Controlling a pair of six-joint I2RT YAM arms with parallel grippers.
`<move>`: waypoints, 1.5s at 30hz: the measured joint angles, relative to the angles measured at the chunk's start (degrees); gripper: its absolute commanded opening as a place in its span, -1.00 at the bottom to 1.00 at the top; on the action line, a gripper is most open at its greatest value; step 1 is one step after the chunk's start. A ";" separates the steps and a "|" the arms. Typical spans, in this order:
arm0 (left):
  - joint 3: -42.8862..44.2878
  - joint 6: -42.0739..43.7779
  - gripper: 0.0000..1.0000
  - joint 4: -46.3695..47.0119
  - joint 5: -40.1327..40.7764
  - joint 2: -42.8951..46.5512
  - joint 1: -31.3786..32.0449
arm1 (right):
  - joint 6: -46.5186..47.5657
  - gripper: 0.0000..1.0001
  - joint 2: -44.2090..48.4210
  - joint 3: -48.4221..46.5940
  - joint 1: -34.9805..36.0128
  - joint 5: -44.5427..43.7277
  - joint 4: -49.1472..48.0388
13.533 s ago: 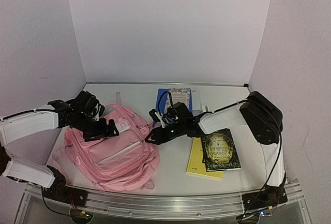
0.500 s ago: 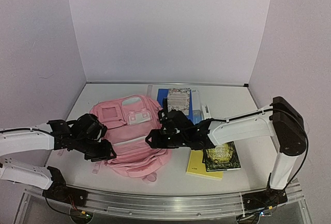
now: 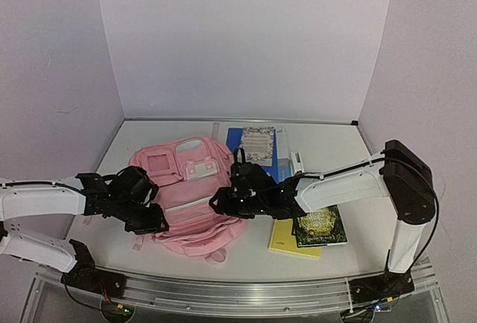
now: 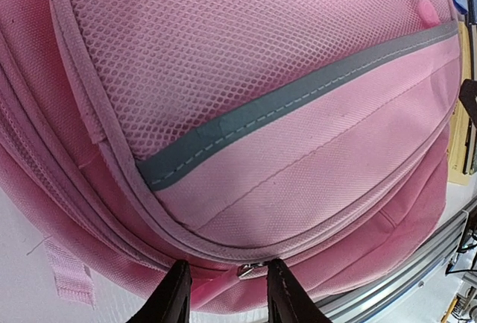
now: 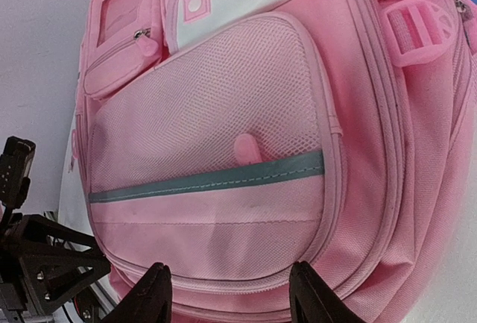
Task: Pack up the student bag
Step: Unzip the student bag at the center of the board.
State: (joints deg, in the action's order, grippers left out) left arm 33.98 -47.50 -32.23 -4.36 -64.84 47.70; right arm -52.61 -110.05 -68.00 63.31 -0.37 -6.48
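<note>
The pink student bag (image 3: pixel 186 189) lies front-up on the left half of the surface (image 3: pixel 328 144), with a yellow book (image 3: pixel 283 239) near its right side. A strip of surface shows between the bag and the back wall. Only the left wrist view shows a metal zip pull (image 4: pixel 250 269) at the bag's near seam, between the narrowly parted fingers of the left pincer (image 4: pixel 227 297). The right pincer (image 5: pixel 231 293) gapes wide above the front pocket's lower seam.

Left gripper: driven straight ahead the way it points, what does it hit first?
Likely the student bag, at its lower zip seam. The metal zipper pull sits just ahead, between the open left gripper fingers. Depth is unclear.
</note>
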 measured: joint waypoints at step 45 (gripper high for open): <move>-0.69 -2.64 -1.00 -4.76 3.78 2.26 0.51 | -6.98 -1.00 -5.81 0.09 -0.57 -4.71 -3.68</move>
State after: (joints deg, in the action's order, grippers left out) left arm 33.28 -50.13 -36.99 -0.58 -62.58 48.21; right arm -59.58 -115.86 -67.91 62.73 -5.08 -10.16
